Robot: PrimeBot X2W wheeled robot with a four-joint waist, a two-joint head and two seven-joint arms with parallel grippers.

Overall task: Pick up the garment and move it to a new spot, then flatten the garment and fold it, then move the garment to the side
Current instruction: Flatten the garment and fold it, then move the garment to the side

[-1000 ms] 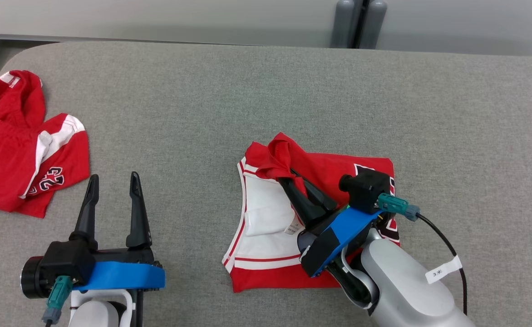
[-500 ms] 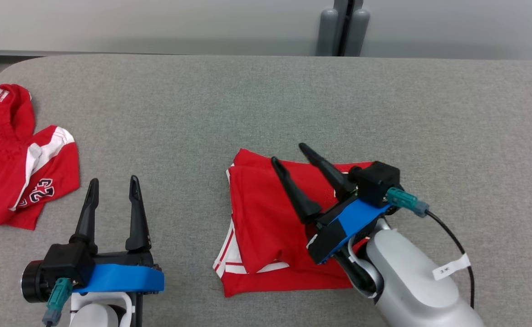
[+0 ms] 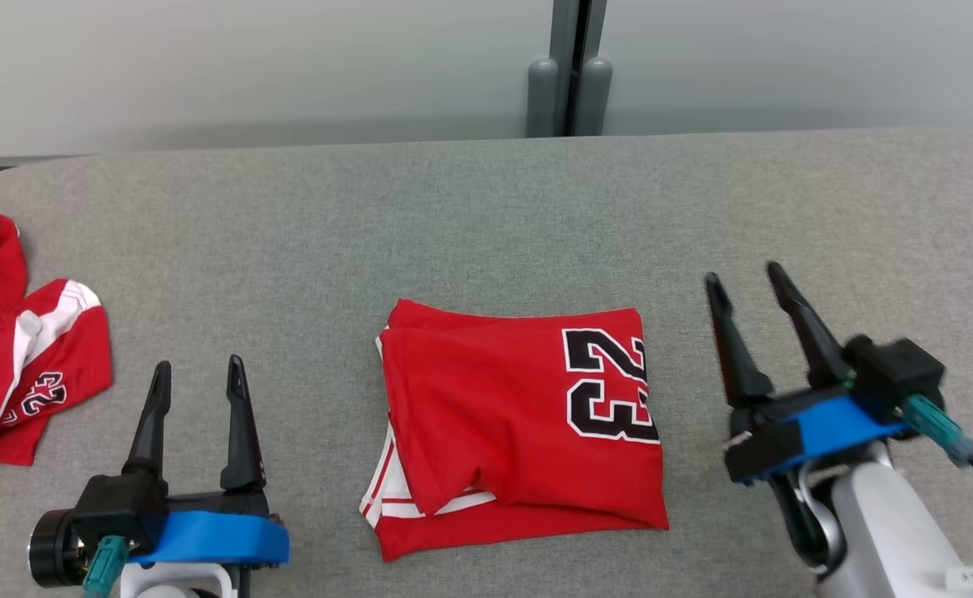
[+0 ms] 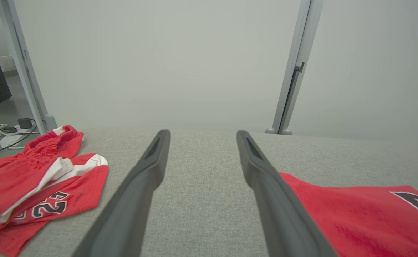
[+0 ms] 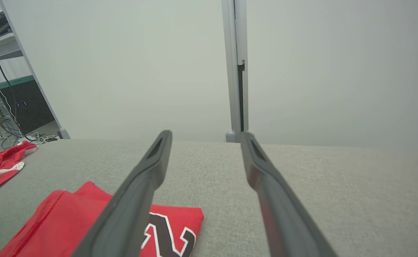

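1. The folded garment [image 3: 520,415] lies flat on the table [image 3: 486,208], left of the right gripper [image 3: 742,274] and right of the left gripper [image 3: 199,363].
2. It is nearly square. Its "23" end faces the right fingers, which stand just beside its edge; the left fingers are farther off.
3. Both pairs of fingers are spread wide, holding and touching nothing.
4. The right arm looks better placed for the sideways move.

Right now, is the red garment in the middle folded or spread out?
Folded: the garment lies as a compact rectangle, with stacked layers showing along its left edge.
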